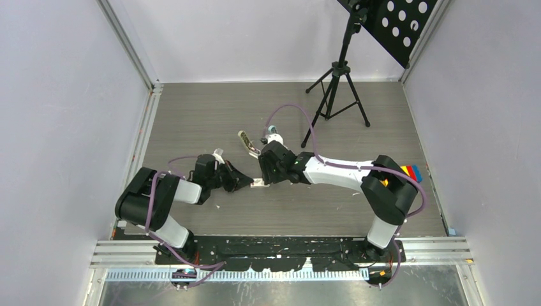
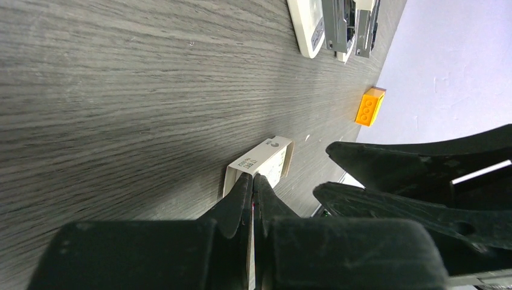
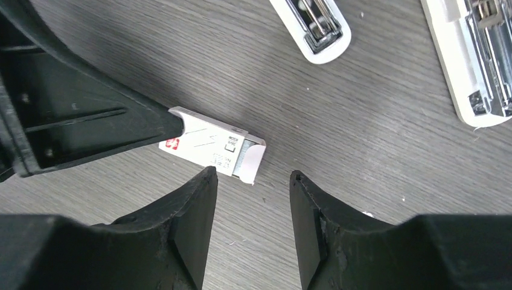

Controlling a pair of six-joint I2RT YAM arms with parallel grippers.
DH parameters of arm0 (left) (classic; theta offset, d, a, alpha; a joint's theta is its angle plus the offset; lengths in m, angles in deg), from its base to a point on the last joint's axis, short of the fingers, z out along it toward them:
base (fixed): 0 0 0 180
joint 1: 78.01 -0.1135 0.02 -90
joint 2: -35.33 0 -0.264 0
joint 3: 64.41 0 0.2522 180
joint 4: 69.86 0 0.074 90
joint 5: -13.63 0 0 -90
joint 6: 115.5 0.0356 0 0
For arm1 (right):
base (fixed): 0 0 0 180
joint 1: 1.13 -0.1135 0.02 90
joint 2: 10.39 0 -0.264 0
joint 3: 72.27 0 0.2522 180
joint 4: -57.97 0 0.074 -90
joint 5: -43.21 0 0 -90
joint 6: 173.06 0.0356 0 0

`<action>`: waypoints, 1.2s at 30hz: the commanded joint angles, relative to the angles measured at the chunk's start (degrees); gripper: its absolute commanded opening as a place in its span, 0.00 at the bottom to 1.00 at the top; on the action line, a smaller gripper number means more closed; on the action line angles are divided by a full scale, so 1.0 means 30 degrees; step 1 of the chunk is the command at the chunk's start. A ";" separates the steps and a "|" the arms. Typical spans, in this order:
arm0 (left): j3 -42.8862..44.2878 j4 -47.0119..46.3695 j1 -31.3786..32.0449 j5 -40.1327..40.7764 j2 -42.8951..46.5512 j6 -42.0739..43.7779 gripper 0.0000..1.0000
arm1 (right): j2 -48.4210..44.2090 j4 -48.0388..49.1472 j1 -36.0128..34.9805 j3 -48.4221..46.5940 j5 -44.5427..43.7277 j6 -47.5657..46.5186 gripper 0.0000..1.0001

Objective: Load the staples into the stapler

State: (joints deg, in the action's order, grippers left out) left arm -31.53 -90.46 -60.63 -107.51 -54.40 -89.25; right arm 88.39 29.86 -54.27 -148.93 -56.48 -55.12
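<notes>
Pinching one end of the staples box point(image 3: 208, 145), your left end effector point(image 2: 252, 180) is closed tight on it as it lies flat on the table point(image 3: 374, 157). Your right end effector point(image 3: 252, 175) hovers half open (touching nothing) at the box's open end.

Top external: high, distant, down over table point(image 1: 210, 115). Left wrist: close, grazing. Right wrist: close, steep. Shared: staples box point(image 3: 214, 148).

White staples box point(image 3: 208, 147) with red mark.
</notes>
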 commanded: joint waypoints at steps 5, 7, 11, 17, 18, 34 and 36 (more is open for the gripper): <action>0.0250 0.0734 0.0064 -0.0106 0.0380 0.0711 0.00 | 0.0948 0.0104 -0.0068 -0.0354 -0.1015 0.1158 0.48; 0.0250 0.0734 0.0064 -0.0117 0.0380 0.0698 0.00 | 0.0983 0.0371 -0.0068 -0.0284 -0.0959 0.1173 0.45; 0.0250 0.0692 0.0064 -0.0113 0.0309 0.0689 0.00 | 0.1135 0.0785 -0.0068 -0.0359 -0.0640 0.1281 0.44; 0.0163 0.0531 0.0064 -0.0087 0.0182 0.0665 0.02 | 0.1502 0.1212 -0.0068 -0.0387 -0.0189 0.1592 0.44; 0.0136 0.0504 0.0064 -0.0081 0.0165 0.0673 0.02 | 0.1567 0.1209 -0.0068 -0.0370 -0.0192 0.1614 0.44; -0.0175 0.0902 0.0034 0.0410 0.0637 0.0519 0.15 | 0.1327 0.0744 -0.0055 -0.0172 -0.0823 0.1635 0.23; -0.0146 0.1100 0.0034 0.0446 0.0812 0.0563 0.16 | 0.1123 0.0741 -0.0053 -0.0025 -0.0875 0.1643 0.19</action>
State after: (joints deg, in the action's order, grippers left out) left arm -31.68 -88.63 -60.63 -107.29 -53.94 -88.90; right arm 93.22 31.67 -54.27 -148.91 -57.05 -51.14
